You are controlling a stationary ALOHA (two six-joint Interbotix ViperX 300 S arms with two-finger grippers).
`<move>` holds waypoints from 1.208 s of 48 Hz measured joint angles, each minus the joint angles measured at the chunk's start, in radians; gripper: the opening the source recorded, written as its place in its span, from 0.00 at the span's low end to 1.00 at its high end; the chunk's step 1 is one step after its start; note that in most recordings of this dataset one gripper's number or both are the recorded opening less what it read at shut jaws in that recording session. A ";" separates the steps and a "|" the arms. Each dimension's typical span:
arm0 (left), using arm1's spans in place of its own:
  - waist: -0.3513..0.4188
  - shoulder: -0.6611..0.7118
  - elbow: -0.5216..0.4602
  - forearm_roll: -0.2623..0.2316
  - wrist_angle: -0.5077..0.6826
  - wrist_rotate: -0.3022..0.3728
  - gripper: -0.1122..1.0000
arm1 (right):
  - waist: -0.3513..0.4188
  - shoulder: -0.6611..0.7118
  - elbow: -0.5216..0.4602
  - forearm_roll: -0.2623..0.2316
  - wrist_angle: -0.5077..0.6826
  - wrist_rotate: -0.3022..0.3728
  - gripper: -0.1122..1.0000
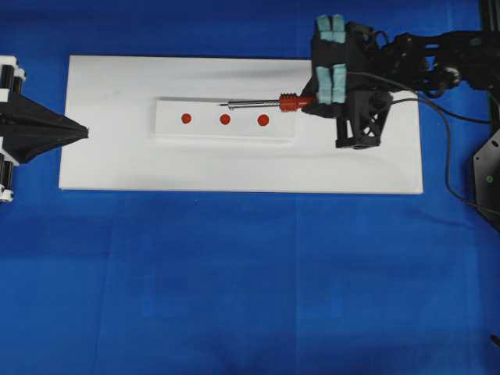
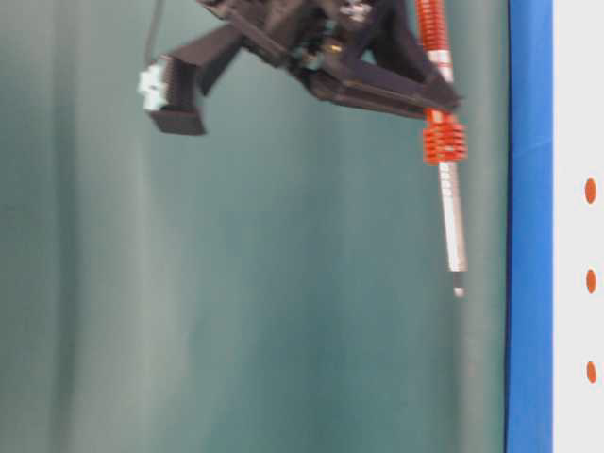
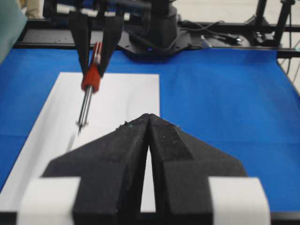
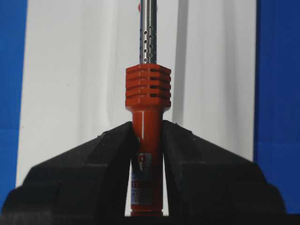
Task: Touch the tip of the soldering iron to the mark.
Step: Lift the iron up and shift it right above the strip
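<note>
My right gripper (image 1: 314,99) (image 4: 147,127) is shut on the orange-red handle of the soldering iron (image 1: 291,101) (image 4: 147,91), holding it above the white block (image 1: 172,129). Its silver shaft points left along the block. The tip (image 1: 223,104) hangs just behind the mark (image 1: 225,119), the middle of three red dots. In the table-level view the tip (image 2: 459,289) is level with the mark (image 2: 591,280) but clearly apart from the block's surface. My left gripper (image 1: 86,131) (image 3: 148,116) rests shut and empty at the board's left edge, and from there it sees the soldering iron (image 3: 90,78).
The block lies on a white board (image 1: 117,168) over blue cloth. Two dots of about the same size (image 1: 263,120) flank the mark. The iron's black cord (image 1: 437,113) trails right past the right arm. Arm bases and cables stand at the back (image 3: 154,28).
</note>
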 measured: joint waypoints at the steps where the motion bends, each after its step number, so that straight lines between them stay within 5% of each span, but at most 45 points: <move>1: 0.000 0.000 0.000 0.000 0.002 0.000 0.10 | -0.002 -0.008 0.000 -0.003 0.005 0.000 0.16; 38: 0.000 0.002 0.000 0.000 -0.008 -0.002 0.10 | -0.011 -0.044 0.000 -0.017 0.015 0.000 0.16; 58: 0.000 0.000 0.000 0.000 -0.008 -0.002 0.10 | -0.035 -0.187 0.120 -0.017 0.040 0.017 0.16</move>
